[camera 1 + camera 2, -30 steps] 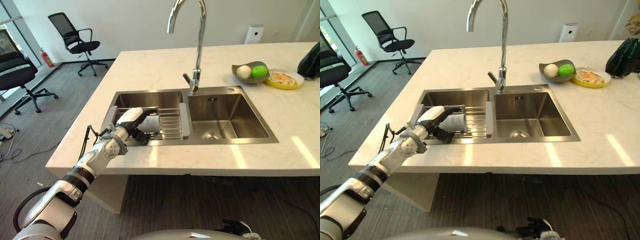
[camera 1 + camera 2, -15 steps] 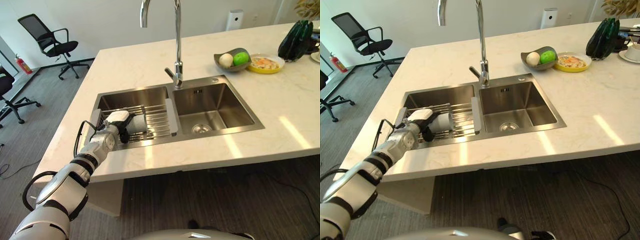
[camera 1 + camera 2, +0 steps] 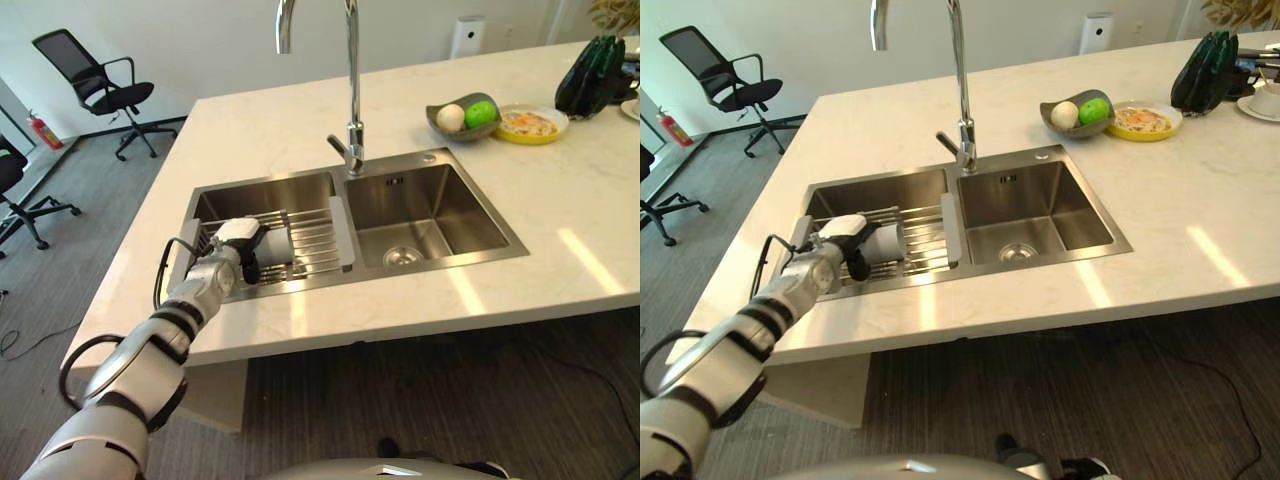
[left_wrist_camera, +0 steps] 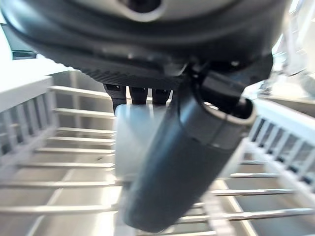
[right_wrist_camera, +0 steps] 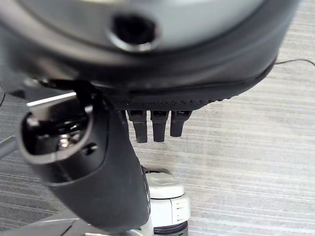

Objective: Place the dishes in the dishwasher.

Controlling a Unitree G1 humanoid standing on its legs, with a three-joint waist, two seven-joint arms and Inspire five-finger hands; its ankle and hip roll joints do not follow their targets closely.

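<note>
Left hand [image 3: 237, 243] is open around the white cup [image 3: 887, 242], thumb across its front (cup lies sideways on the rack [image 3: 315, 240], just past the palm).

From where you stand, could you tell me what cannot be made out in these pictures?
- Left hand: its fingers are hidden behind the white cup in the eye views, so its grip is unclear.
- The cup in the left wrist view is blurred.
- Dish rack: its near part is covered by the hand.
- Right hand: its fingers are cut short.

left hand [image 3: 232, 250] open and starting to close, right hand [image 5: 98, 162] relaxed
</note>
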